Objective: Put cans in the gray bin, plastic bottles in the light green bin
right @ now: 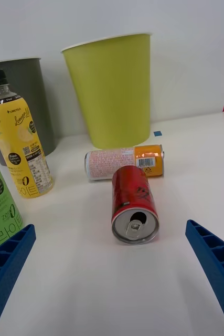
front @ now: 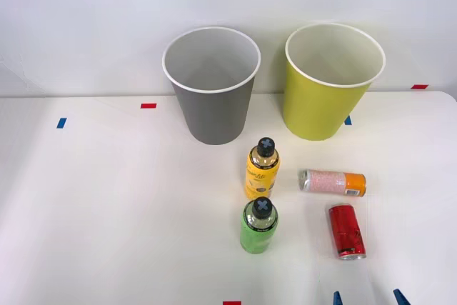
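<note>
Right wrist view, fingers [right: 112,273] spread open, red can [right: 134,203] lying between, seemingly untouched.

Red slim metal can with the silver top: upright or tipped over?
Tipped over. The red slim metal can lies on its side on the white table, silver pull-tab end facing the open right gripper.

wall [front: 86,19]: plain white | table [front: 107,212]: white, red and blue tape marks [front: 148,106]
</note>
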`<action>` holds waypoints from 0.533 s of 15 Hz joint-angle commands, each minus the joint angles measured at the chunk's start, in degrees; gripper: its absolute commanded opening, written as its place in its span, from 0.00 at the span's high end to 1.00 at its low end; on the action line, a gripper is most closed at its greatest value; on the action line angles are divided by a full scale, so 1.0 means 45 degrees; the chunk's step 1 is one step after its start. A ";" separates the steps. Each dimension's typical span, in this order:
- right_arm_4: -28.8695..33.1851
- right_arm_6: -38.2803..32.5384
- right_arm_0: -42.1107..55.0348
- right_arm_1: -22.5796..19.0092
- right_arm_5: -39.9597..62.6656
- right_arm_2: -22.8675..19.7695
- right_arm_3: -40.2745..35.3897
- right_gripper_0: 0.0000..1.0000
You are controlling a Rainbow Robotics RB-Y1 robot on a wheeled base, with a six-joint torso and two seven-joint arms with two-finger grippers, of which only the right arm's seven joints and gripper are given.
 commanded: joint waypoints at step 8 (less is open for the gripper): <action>0.0000 0.0000 0.0000 0.0000 0.0000 0.0000 0.0000 0.00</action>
